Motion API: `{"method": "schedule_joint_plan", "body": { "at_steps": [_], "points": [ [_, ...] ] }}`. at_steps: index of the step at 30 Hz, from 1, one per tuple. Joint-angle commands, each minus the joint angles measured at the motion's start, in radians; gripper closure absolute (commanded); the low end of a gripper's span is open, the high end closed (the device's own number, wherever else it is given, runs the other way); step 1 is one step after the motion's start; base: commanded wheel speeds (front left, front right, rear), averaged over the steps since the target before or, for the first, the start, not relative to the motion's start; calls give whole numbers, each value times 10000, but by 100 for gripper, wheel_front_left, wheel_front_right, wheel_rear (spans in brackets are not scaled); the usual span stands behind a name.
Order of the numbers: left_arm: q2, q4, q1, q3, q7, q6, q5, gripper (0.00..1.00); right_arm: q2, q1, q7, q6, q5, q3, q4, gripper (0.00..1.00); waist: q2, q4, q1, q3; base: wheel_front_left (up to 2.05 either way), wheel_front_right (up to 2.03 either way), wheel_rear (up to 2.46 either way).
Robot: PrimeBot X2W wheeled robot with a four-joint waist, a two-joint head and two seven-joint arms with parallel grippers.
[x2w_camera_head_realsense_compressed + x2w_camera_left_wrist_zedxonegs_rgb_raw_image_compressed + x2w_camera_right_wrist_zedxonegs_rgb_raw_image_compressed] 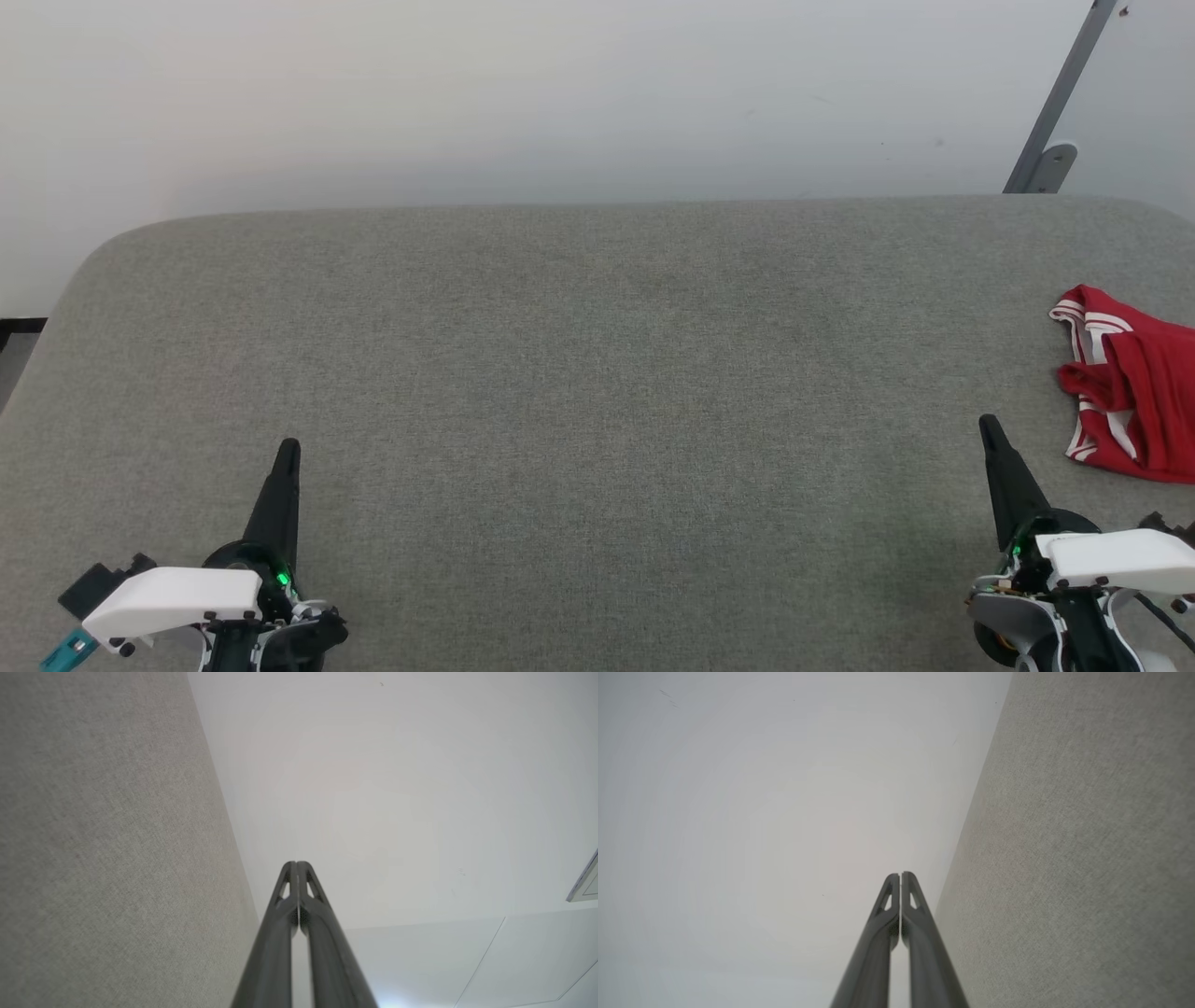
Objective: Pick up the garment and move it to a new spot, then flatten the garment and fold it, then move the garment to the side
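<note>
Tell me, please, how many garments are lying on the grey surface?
1. The garment, red with white stripes, lies crumpled at the grey surface's right edge, just beyond the right gripper. The frame cuts it off, so more could be hidden there.

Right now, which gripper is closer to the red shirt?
The right gripper: the red shirt lies bunched beside it, while the left gripper sits far away.

A desk (579, 373) covered in grey woven fabric, with rounded far corners, is spreading across the head view. The garment (1139, 392), red with white-and-red striped trim, is lying crumpled on the desk at its right side, partly cut off by the frame edge.
</note>
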State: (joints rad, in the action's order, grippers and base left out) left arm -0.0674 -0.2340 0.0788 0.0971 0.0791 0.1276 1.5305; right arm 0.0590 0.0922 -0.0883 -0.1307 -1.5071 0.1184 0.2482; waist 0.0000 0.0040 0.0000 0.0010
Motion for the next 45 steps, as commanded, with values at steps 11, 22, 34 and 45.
{"method": "schedule_joint_plan", "body": {
  "at_steps": [11,22,34,45],
  "points": [
    [93,-99,319,79,252,53,755,100,-100,214,-246,0,-882,-39,-51,100,0,-30,0,16,0,0,0],
    [128,-124,366,103,316,54,905,100,-102,190,-294,0,-1074,-47,-41,100,0,-40,0,21,0,0,0],
    [139,-124,368,116,335,55,885,100,-102,190,-295,0,-1075,-45,-42,100,0,-40,0,21,0,0,0],
    [145,-122,370,129,329,55,867,100,-102,190,-294,0,-1076,-46,-42,100,0,-40,0,21,0,0,0]
  ]
}}
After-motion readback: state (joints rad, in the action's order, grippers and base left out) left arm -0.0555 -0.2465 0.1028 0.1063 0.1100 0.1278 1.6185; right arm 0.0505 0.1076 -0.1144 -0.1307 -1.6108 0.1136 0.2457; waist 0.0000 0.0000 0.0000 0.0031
